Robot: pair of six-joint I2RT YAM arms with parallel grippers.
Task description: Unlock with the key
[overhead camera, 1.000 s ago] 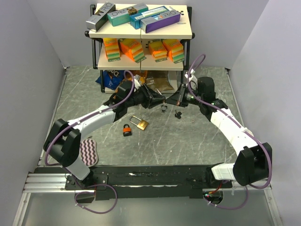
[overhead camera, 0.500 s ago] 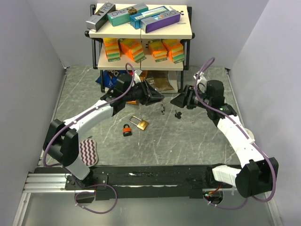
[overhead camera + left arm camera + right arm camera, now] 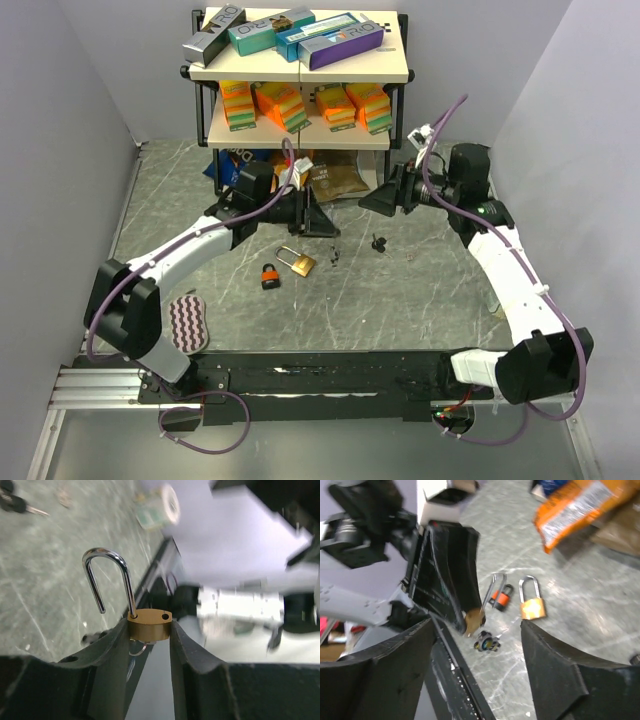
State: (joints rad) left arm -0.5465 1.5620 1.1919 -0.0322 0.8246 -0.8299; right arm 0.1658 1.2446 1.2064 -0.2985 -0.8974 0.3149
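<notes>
A round brass padlock (image 3: 149, 625) sits pinched between the fingers of my left gripper (image 3: 148, 631). Its steel shackle (image 3: 107, 575) is swung out, one end free and one hole in the body empty. A key ring (image 3: 138, 648) shows under the lock. In the top view the left gripper (image 3: 322, 222) hovers mid-table, with a small bunch of keys (image 3: 331, 257) just below it. My right gripper (image 3: 370, 201) stands open and empty, apart to the right. The right wrist view shows the held padlock (image 3: 475, 620) and the keys (image 3: 487, 643) between its spread fingers.
A larger brass padlock (image 3: 298, 262) and an orange-and-black padlock (image 3: 270, 277) lie on the table. A dark spare key (image 3: 379, 242) lies to the right. A shelf rack (image 3: 300, 75) with boxes stands at the back, snack bags (image 3: 335, 175) under it. A striped pad (image 3: 186, 322) lies front left.
My right gripper has opened, let go of the keys and drawn back to the right. The left gripper has tipped down and left with the padlock, and the keys now sit lower.
</notes>
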